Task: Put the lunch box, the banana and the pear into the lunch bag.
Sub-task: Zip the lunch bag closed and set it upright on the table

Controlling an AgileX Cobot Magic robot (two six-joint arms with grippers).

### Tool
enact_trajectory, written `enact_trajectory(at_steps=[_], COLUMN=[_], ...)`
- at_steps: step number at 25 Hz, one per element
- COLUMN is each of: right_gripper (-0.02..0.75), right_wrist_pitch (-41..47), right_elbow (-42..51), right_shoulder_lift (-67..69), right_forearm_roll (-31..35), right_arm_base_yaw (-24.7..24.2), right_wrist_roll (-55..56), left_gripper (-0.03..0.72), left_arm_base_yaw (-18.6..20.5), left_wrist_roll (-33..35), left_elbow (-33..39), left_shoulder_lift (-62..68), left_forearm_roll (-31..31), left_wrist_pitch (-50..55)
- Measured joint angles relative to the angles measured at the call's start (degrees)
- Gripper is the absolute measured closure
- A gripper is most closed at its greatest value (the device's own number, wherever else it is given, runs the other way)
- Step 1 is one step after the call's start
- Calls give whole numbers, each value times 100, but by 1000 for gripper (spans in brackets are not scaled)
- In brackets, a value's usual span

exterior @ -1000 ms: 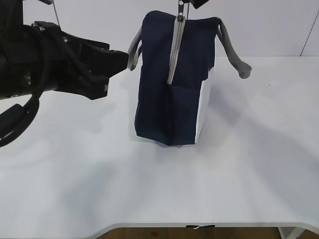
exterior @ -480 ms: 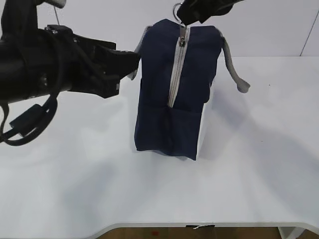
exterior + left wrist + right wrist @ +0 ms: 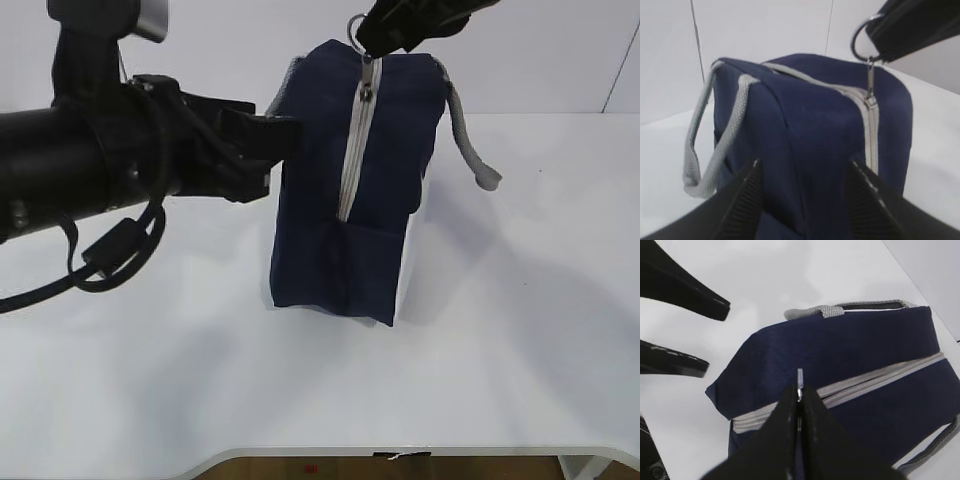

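The lunch bag stands upright on the white counter, its navy end panel facing the exterior camera and its grey zipper running down that end from the top; the zipper looks closed along the stretch in view; a white side panel shows on the bag's right edge, and a grey strap handle droops off the same side; another strap hangs down the opposite side. The right gripper sits above the bag's top corner, its fingers clenched on the silver ring pull of the zipper. The left gripper is level with the bag's upper left side, its fingers spread apart on either side of the bag's corner, holding nothing.
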Motion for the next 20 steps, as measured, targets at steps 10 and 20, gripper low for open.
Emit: enact_trajectory(at_steps=[10,20], right_gripper=[731,731], right_wrist_pitch=[74,134], right_elbow=[0,0], right_shoulder_lift=[0,36], right_forearm_roll=[14,27], right_arm_base_yaw=[0,0], right_wrist_roll=[0,0], left_gripper=[334,347], left_arm_base_yaw=[0,0], left_wrist_roll=[-215,-360], left_elbow=[0,0], left_shoulder_lift=[194,229], left_forearm_roll=[-126,-213], left_wrist_pitch=[-393,-522])
